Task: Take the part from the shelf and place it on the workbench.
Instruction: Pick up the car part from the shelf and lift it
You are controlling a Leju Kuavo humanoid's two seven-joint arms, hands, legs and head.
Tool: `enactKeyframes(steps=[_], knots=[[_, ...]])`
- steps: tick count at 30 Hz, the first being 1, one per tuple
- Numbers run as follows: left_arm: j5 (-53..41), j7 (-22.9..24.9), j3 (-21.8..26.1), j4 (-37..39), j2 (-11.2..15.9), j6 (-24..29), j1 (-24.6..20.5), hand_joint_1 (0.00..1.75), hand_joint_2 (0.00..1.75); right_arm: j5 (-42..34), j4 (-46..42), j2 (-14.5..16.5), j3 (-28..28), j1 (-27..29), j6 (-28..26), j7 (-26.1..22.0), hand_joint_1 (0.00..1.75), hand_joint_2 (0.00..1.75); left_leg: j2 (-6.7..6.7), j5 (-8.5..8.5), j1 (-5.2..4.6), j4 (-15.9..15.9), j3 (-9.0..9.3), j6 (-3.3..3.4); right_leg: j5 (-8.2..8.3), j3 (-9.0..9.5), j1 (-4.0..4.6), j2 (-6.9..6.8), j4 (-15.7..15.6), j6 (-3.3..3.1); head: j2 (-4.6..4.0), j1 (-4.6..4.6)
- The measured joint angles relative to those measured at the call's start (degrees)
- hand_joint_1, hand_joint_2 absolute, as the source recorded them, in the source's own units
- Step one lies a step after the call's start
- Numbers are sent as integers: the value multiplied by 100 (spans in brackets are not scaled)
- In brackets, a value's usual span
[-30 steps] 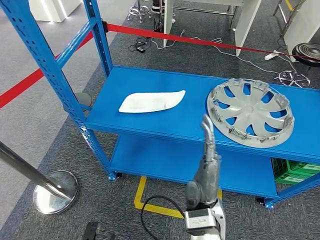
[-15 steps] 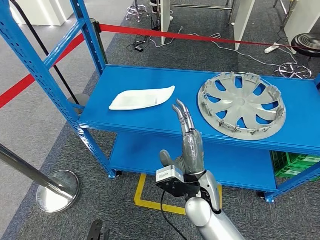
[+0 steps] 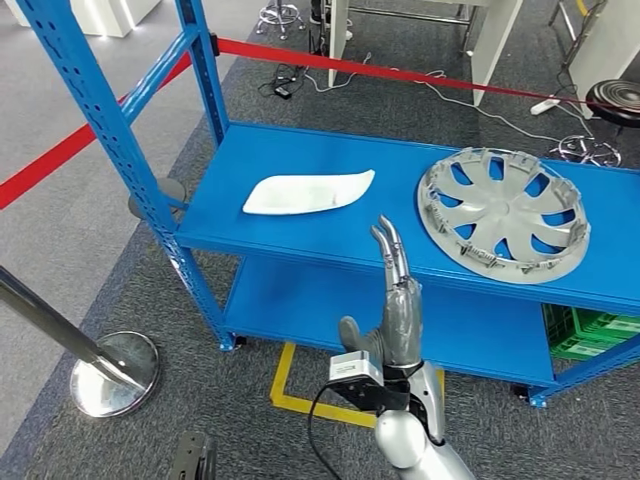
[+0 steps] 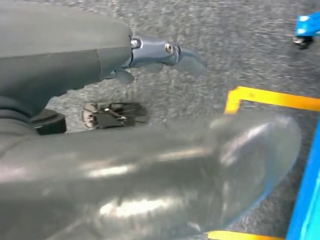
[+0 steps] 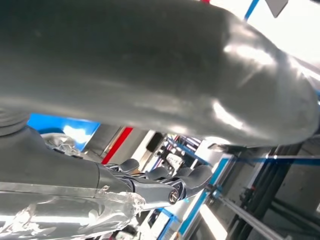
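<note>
A humanoid robot's right hand is raised in front of a blue steel shelf, fingers extended upward and close together, thumb out to the side, with nothing in its grasp. The fingertips stand at the front edge of the upper shelf board, between the two parts lying there. A white, elongated plastic part lies flat on the left portion of the board; a silver wheel cover lies flat on the right portion, well apart from it. Neither part is touched. The left hand, seen from its wrist camera, hangs over grey carpet and yellow floor tape, its fingers straight and holding nothing. A red barrier tape runs behind the shelf, and a chrome stanchion base stands on the floor to the left. A green crate sits beneath the right end.
</note>
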Motion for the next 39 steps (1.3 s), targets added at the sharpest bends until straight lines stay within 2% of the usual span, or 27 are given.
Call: enactKeyframes(steps=[1, 2, 3, 4, 6, 7, 9, 12, 14, 16, 17, 18, 19, 20, 22, 23, 24, 26, 28, 30, 32, 33, 34, 35, 37, 38, 39], knots=[[-12, -42, -5, 0, 0, 12, 2, 0, 0, 4, -16, 2, -26, 62, -55, -14, 0, 0, 1, 0, -5, 1, -1, 8, -161, -178, 0, 1, 399, 5, 0, 4], [-19, -71, -9, 0, 0, 17, 6, 0, 0, 15, -31, 5, -51, 122, -110, -24, 0, 0, 1, -1, -9, 1, -1, 13, -234, -297, 1, 1, 665, 5, 0, 5], [-20, -87, -12, 0, 0, 12, 9, 0, 0, 30, -44, 8, -72, 172, -152, -28, 0, 0, -1, -1, -11, 2, 1, 14, -200, -320, 1, 1, 716, -1, 0, 8], [-20, -98, -15, 0, 0, 1, 11, 0, 0, 44, -61, 13, -86, 203, -179, -31, 0, 0, -3, -2, -11, 4, 5, 12, -59, -224, 0, 0, 522, -11, 0, 8], [-20, -108, -25, 0, -3, -15, 11, 0, 0, 65, -104, 29, -108, 229, -200, -36, 0, 0, -7, -12, -17, 14, 14, -11, 302, 185, -2, -1, -284, -31, 0, 9], [-19, -111, -30, 0, -4, -30, 9, 0, 0, 70, -126, 42, -116, 239, -205, -38, 0, 0, -9, -17, -27, 25, 11, -35, 414, 364, -3, 5, -629, -50, 0, 5], [34, -100, -31, 0, -3, -197, 11, 0, 0, 71, -158, 69, -129, 266, -216, -44, 0, 0, -11, -33, -45, 25, -8, -101, 441, 505, 8, 21, -921, -104, 0, 0], [230, -65, -21, -1, 12, -843, 18, 0, 0, 61, -185, 124, -133, 292, -215, -67, 0, 0, -4, -133, -31, 43, -26, -211, 368, 513, 0, 41, -942, -238, 0, -7], [299, -28, -15, -2, 24, -1132, 31, 0, 0, 45, -199, 168, -133, 294, -199, -79, 0, 0, 0, -332, -26, 476, -237, -270, 342, 581, -26, 37, -956, -301, 0, -34], [326, 23, -4, -2, 37, -1172, 65, 0, 0, 23, -203, 186, -133, 310, -179, -83, 0, 0, 0, -621, -24, 1268, -705, -304, 328, 653, -23, 19, -948, -324, 0, -55], [331, 51, 3, -2, 45, -1132, 86, 0, 0, 9, -203, 189, -133, 322, -171, -85, 0, 0, 0, -678, -24, 1566, -912, -308, 319, 687, -22, 17, -943, -326, 0, -56], [332, 83, 10, -2, 53, -1069, 104, 0, 0, -4, -204, 191, -133, 336, -165, -86, 0, 0, 0, -618, -24, 1679, -1037, -302, 305, 724, -20, 21, -939, -325, 0, -56], [331, 113, 16, -2, 59, -993, 114, 0, 0, -16, -206, 195, -133, 346, -160, -90, 0, 0, 0, -443, -26, 1562, -1049, -287, 277, 764, -19, 31, -938, -321, 0, -57], [329, 140, 20, -2, 63, -928, 116, 0, 0, -22, -208, 200, -133, 353, -157, -96, 0, 0, 0, -179, -28, 1256, -961, -264, 239, 809, -19, 45, -939, -311, 0, -58], [326, 169, 23, -2, 68, -854, 113, 0, 0, -26, -217, 210, -133, 359, -154, -105, 0, 0, -3, 311, -40, 484, -677, -203, 142, 877, -2, 67, -932, -271, 0, -60], [324, 177, 25, -2, 69, -841, 111, 0, 0, -26, -221, 214, -133, 361, -154, -108, 0, 0, -4, 430, -46, 237, -576, -172, 95, 901, 12, 75, -932, -244, 0, -54], [323, 181, 25, -2, 69, -834, 109, 0, 0, -27, -227, 216, -133, 364, -153, -110, 0, 0, -7, 462, -53, 114, -524, -140, 52, 917, 23, 80, -942, -211, 0, -48], [323, 186, 27, -2, 66, -829, 101, 0, 0, -28, -240, 217, -133, 368, -151, -113, 0, 0, -8, 422, -52, 84, -499, -80, -5, 963, 27, 75, -989, -144, 0, -35], [323, 186, 30, -2, 63, -828, 94, 0, 0, -27, -260, 218, -133, 364, -152, -116, 0, 0, -9, 392, -32, 53, -463, -21, -124, 944, 23, 46, -879, -77, 0, -27], [323, 189, 33, -2, 62, -819, 89, 0, 0, -28, -271, 218, -133, 366, -153, -119, 0, 0, -7, 360, -19, 38, -428, 29, -445, 655, 19, 21, -284, -27, 0, -17], [320, 219, 37, -2, 62, -778, 89, 0, 0, -30, -271, 217, -133, 383, -153, -121, 0, 0, -7, 328, -20, 40, -409, 53, -734, 198, 14, 16, 498, 0, 0, -16], [315, 239, 39, -2, 63, -751, 90, 0, 0, -30, -271, 216, -133, 391, -153, -121, 0, 0, -9, 313, -20, 41, -397, 54, -724, 52, 13, 16, 680, 3, 0, -15], [305, 256, 42, -2, 63, -736, 91, 0, 0, -30, -272, 216, -133, 396, -153, -121, 0, 0, -13, 297, -19, 43, -377, 48, -588, 17, 12, 15, 632, 4, 0, -15], [295, 260, 45, -2, 63, -735, 90, 0, 0, -30, -275, 216, -133, 397, -153, -121, 0, 0, -21, 278, -17, 46, -351, 36, -351, 98, 9, 14, 353, 0, 0, -15], [273, 249, 49, -2, 63, -758, 86, 0, 0, -29, -289, 217, -133, 396, -152, -121, 0, 0, -38, 235, -25, 72, -308, -10, 129, 394, 3, 11, -437, -18, 0, -14], [267, 243, 50, -2, 64, -767, 83, 0, 0, -29, -297, 218, -134, 396, -152, -120, 0, 0, -45, 222, -35, 89, -300, -38, 270, 505, 1, 15, -712, -46, 0, -16], [264, 241, 50, -2, 66, -770, 82, 0, 0, -29, -303, 218, -136, 397, -151, -120, 0, 0, -48, 217, -46, 99, -299, -65, 328, 555, 5, 22, -846, -78, 0, -18]])
